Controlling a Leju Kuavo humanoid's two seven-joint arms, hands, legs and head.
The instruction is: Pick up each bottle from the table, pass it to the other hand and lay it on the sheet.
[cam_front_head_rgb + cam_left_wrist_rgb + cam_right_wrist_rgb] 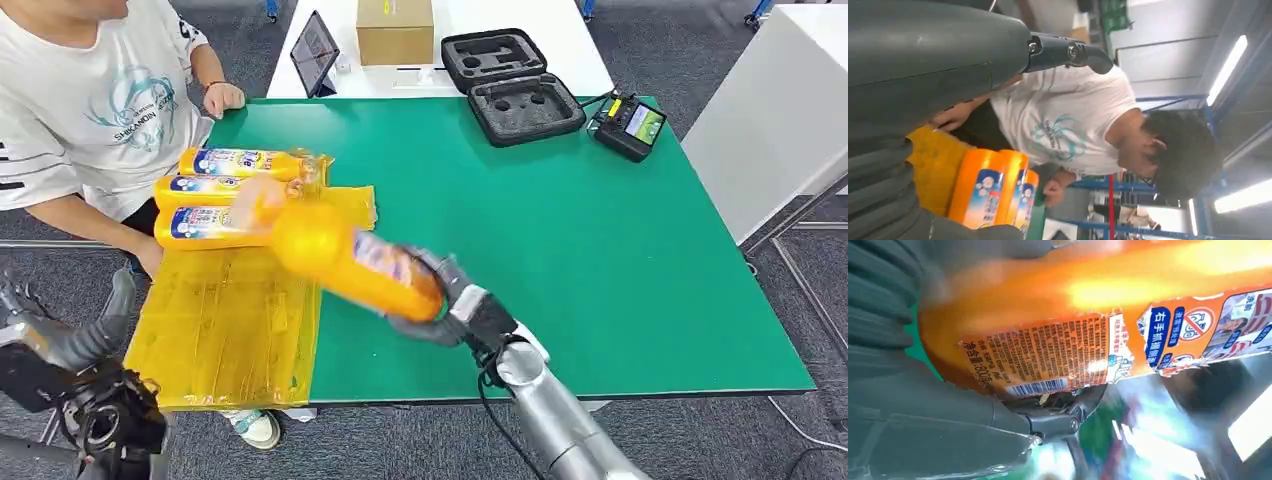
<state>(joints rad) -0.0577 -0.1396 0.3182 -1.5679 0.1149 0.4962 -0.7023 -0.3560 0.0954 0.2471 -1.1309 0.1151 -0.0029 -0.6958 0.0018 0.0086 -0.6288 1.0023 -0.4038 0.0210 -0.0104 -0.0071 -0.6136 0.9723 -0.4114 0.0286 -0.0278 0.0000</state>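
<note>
Head view: three bottles (238, 193) lie side by side at the far end of the yellow sheet (225, 330), near the seated person (95, 105). I count these as done. I see no other bottle standing on the green table (600, 260), so I judge the one now in the air to be the last of those in view.

My right hand (440, 300) grips a fourth bottle (345, 258) around its lower body, fingers wrapped about it. The bottle is tilted and blurred, raised above the table at the sheet's near right edge, its far end pointing toward the laid bottles. In the right wrist view the orange bottle (1088, 320) lies across the palm, the thumb (998, 425) closed under its label.

My left hand (85, 345) is raised at the table's near left corner, beside the sheet and apart from the carried bottle. In the left wrist view the left hand (938, 55) holds nothing; I cannot tell how far its fingers are spread. The same view shows the laid bottles (995, 192) and the person behind them.

Remaining, as I judge it: the pick-up is done, but the pass to the left hand and the laying on the sheet are not.
</note>
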